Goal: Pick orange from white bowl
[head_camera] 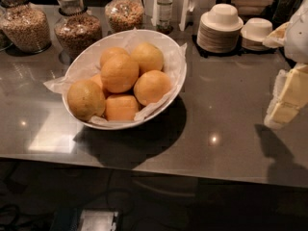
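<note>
We log surfaces only.
- white bowl (179,83): smooth, white, faint sheen; ceramic or plastic, we cannot tell.
- paper liner (57,84): thin, white, crinkled, matt.
- orange (119,73): dimpled peel, soft sheen.
- counter (226,105): grey, polished, stone-like; we note mirrored light spots.
- jars (77,25): clear glass, glossy, grainy contents.
- bottle (164,4): clear, glossy.
- stacked small bowls (220,25): off-white, matt.
- gripper (286,100), right edge above counter: cream, smooth, plastic-looking to us.
</note>
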`<state>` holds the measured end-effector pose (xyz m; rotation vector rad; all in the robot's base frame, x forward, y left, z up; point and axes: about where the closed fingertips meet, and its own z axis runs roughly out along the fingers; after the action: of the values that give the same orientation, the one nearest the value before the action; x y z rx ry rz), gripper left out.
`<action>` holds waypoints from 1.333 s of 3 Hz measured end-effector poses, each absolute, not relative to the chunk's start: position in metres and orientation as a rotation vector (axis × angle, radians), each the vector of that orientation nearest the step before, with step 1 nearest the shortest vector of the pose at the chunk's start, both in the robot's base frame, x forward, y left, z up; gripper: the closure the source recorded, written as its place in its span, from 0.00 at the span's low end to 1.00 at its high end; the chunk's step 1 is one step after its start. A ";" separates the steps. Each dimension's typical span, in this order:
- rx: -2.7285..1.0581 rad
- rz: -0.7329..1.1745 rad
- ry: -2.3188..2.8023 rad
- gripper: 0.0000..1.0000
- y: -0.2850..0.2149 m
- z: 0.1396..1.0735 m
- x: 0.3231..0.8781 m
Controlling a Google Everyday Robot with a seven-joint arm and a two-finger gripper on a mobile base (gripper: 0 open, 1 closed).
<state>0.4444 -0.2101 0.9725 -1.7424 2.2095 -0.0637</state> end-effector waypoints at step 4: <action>-2.103 0.298 1.596 0.00 -0.030 0.964 0.467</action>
<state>0.4669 -0.0298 0.9640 -2.1029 1.5958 0.2976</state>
